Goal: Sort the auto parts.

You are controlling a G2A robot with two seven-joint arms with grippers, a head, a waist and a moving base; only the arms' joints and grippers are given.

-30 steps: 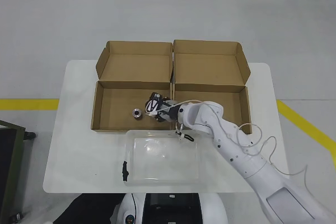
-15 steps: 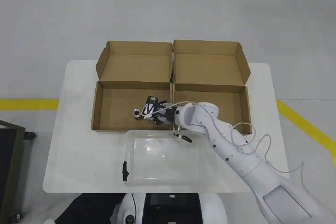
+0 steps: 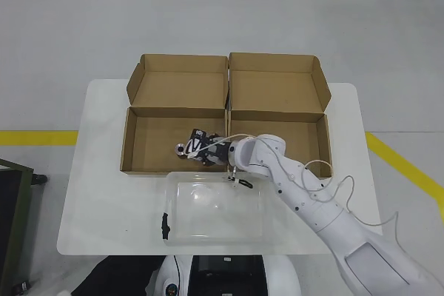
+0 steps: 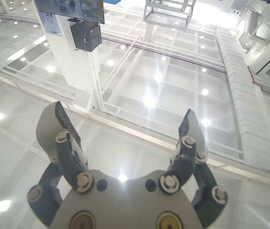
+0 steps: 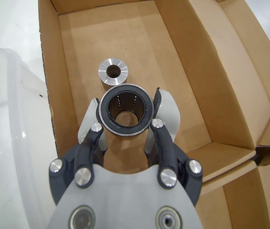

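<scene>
My right gripper (image 5: pixel 126 110) (image 3: pixel 197 143) is shut on a black-rimmed cylindrical bearing (image 5: pixel 126 113), held upright above the left cardboard box (image 3: pixel 144 140) (image 5: pixel 137 36). A silver metal bushing (image 5: pixel 113 73) (image 3: pixel 180 149) stands on the box floor just beyond the bearing, close to it. My left gripper (image 4: pixel 125 127) is open with nothing between its fingers and points up at a ceiling.
A second open cardboard box (image 3: pixel 303 137) sits to the right of the first, both with lids folded back. A clear plastic bin (image 3: pixel 214 209) (image 5: pixel 8 120) stands at the table's front, with a small black part (image 3: pixel 164 226) at its left edge.
My right gripper has moved down slightly over the left box with the bearing, ending close beside the silver bushing.
</scene>
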